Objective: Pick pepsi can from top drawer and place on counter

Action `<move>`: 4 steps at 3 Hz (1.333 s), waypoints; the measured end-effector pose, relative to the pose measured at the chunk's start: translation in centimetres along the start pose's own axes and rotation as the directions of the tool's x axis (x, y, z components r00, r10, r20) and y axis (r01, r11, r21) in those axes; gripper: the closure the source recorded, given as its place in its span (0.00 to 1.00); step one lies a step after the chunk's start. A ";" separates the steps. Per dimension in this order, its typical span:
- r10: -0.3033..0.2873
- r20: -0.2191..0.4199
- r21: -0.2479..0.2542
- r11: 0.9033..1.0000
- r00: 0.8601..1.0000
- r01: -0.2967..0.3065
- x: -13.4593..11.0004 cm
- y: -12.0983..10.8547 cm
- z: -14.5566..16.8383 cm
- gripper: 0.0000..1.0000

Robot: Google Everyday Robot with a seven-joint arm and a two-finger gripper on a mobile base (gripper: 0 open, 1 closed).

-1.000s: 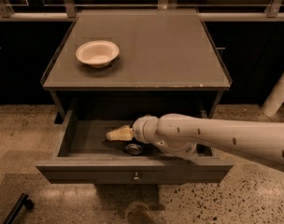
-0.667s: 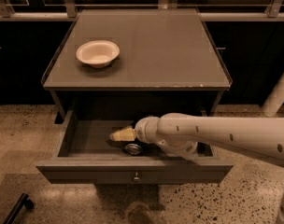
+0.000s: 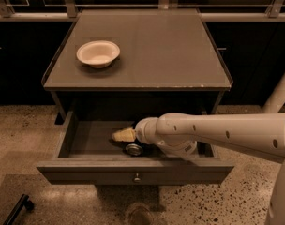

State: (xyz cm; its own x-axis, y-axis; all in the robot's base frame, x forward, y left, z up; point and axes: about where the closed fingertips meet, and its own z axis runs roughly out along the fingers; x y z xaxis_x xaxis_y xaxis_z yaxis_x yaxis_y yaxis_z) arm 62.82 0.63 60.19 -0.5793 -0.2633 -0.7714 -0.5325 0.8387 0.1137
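The top drawer (image 3: 86, 171) stands pulled open below the counter (image 3: 170, 55). The pepsi can (image 3: 133, 149) lies inside it near the middle. Only its silver round end shows; the rest is hidden under my arm. My gripper (image 3: 123, 135) reaches down into the drawer from the right, its pale tip just above and to the left of the can's end. I cannot see whether it touches the can.
A white bowl (image 3: 98, 53) sits on the counter's left. The drawer's knob (image 3: 137, 176) is at the front centre. My white arm (image 3: 227, 135) spans the drawer's right half. A white post (image 3: 281, 95) stands at the right, on speckled floor.
The gripper has edged slightly to the right inside the drawer. The can's end stays in the same place.
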 end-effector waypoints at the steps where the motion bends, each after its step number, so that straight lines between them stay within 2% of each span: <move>1: 0.000 0.000 0.000 1.000 1.000 0.000 0.0 0.0 0.0 0.42; 3: 0.000 0.000 0.000 1.000 1.000 0.000 0.0 0.0 0.0 0.89; 4: 0.000 0.000 0.000 1.000 1.000 0.000 0.0 0.0 0.0 1.00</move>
State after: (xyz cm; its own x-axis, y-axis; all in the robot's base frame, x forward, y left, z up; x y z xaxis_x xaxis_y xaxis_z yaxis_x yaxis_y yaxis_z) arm 62.82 0.63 60.22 -0.5793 -0.2633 -0.7714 -0.5326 0.8387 0.1137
